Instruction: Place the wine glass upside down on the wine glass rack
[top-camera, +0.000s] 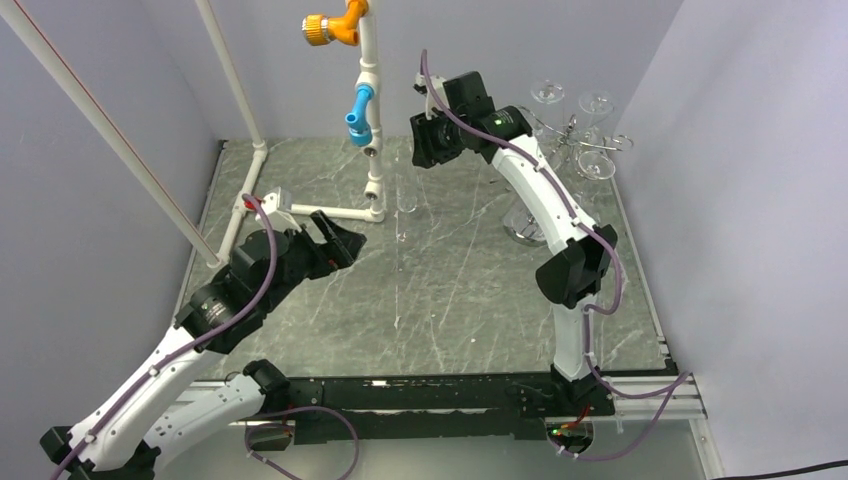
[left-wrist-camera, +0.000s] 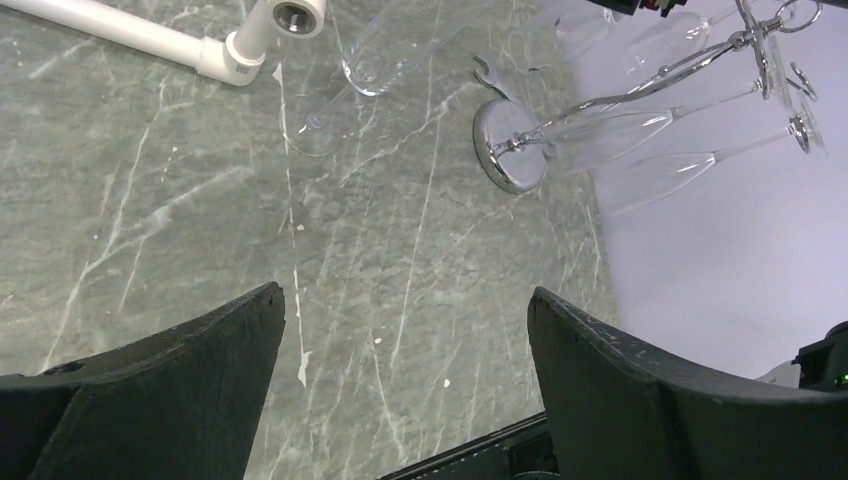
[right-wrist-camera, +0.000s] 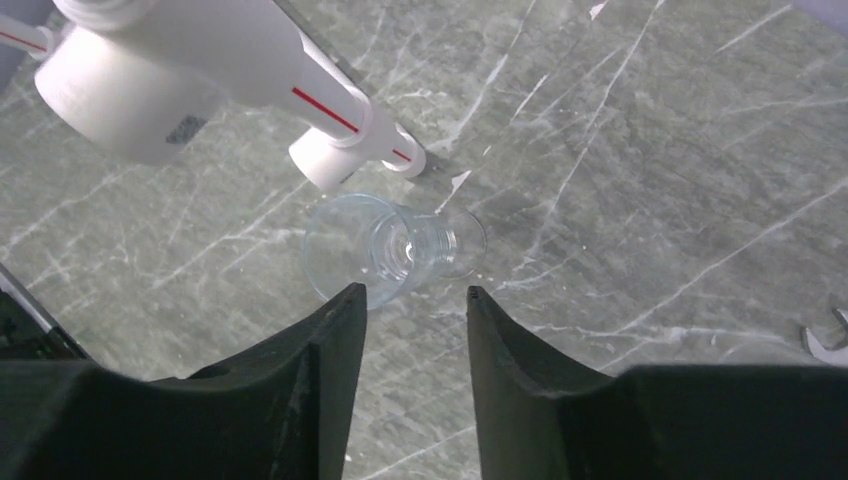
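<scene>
Right wrist view: the clear wine glass (right-wrist-camera: 385, 245) stands upright on the grey marbled desk (right-wrist-camera: 650, 150) just ahead of the right tool (right-wrist-camera: 412, 290), whose jaws stand apart, empty. The left tool (left-wrist-camera: 405, 292) gapes wide, chrome wire rack (left-wrist-camera: 508, 148) well ahead.

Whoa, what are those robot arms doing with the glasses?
The right gripper hangs over a wine glass standing on the table beside the white pipe frame, jaws apart, not gripping it yet. That glass is meant to go upside down on the chrome wine glass rack at the far right, where other glasses already hang. The left gripper sits open, holding nothing.
</scene>
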